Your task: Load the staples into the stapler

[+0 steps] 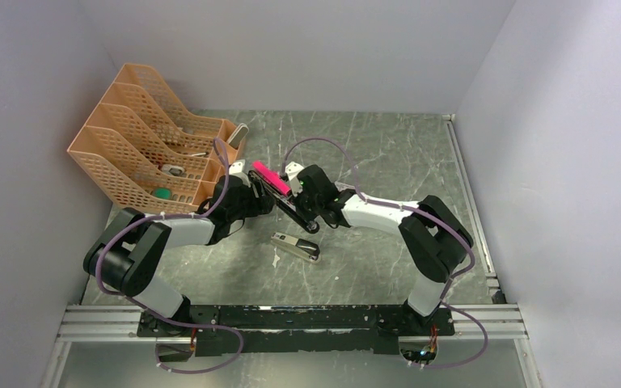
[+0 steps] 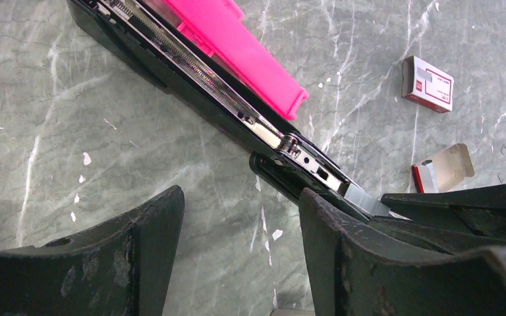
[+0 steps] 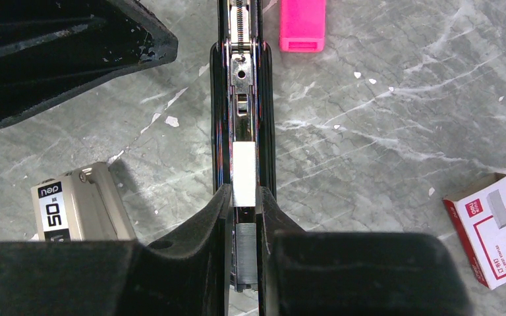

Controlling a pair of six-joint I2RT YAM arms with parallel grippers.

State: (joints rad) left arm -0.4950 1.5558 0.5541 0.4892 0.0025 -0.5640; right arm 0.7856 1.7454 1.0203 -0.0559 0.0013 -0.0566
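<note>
The black stapler (image 1: pixel 289 204) lies opened out flat on the table, its silver rail (image 2: pixel 191 72) facing up. A short silvery strip of staples (image 3: pixel 244 174) sits at the rail's near end, also seen as a grey strip of staples (image 2: pixel 362 197). My right gripper (image 3: pixel 244 197) is shut on the staples, one finger on each side, over the stapler (image 3: pixel 267 131). My left gripper (image 2: pixel 240 250) stands open beside the stapler with only bare table between its fingers. The stapler passes just beyond its right finger (image 2: pixel 342 243).
A pink plastic piece (image 2: pixel 237 46) lies beside the rail. A white box with red print (image 3: pixel 494 227) and an opened box sleeve (image 2: pixel 445 168) lie nearby. A silver-and-black object (image 1: pixel 295 246) rests toward the front. An orange file rack (image 1: pixel 149 149) stands at the back left.
</note>
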